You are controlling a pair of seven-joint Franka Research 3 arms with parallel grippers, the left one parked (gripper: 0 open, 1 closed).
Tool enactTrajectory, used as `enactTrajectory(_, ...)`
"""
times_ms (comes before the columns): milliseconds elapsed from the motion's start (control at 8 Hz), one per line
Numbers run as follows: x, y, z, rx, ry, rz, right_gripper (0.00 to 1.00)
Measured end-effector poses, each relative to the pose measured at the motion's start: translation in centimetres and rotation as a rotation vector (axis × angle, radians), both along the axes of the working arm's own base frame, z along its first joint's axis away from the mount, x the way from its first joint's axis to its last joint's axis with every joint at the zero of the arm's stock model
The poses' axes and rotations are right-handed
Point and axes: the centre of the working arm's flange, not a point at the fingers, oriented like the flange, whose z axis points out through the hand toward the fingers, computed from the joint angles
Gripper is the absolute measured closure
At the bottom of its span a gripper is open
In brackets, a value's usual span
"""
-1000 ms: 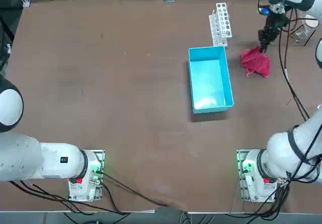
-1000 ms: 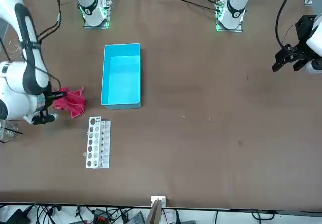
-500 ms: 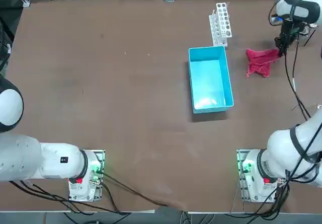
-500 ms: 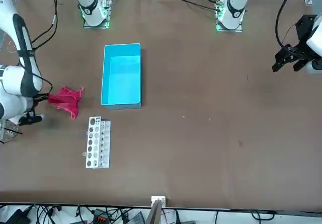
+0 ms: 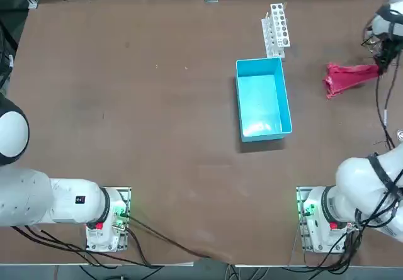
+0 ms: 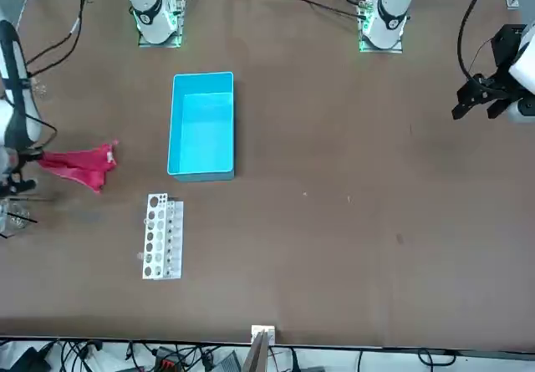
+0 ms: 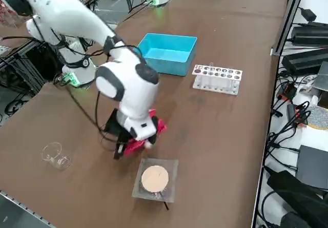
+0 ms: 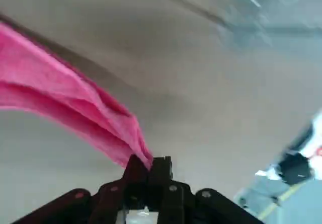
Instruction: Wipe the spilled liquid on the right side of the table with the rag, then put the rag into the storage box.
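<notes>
Pink rag [image 8: 75,93] pinched at one corner in the right hand [image 8: 150,164], rest trailing beside it, over the bench [image 5: 182,167]. Risk: small corner grip may slip, or the loose cloth may bunch and miss the spill.

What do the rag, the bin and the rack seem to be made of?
Soft pink-red rag: probably fleecy cloth, matte, sagging in folds.
Rectangular light-blue bin: likely smooth plastic, faintly glossy, with highlights inside.
White rack with round holes: rigid, apparently plastic, judging by its thin, straight-edged panels.
</notes>
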Motion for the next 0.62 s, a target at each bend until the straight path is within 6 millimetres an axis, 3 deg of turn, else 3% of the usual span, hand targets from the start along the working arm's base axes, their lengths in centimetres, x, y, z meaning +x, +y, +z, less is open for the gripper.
enactTrajectory(250,-1.6,-5.0,1.7,-0.038,0.005,0.076,0.99)
enactTrajectory(375,-1.7,-7.0,3.5,-0.052,0.005,0.119,0.99)
enactTrajectory(625,-0.7,-8.9,7.4,-0.082,-0.023,0.171,0.99)
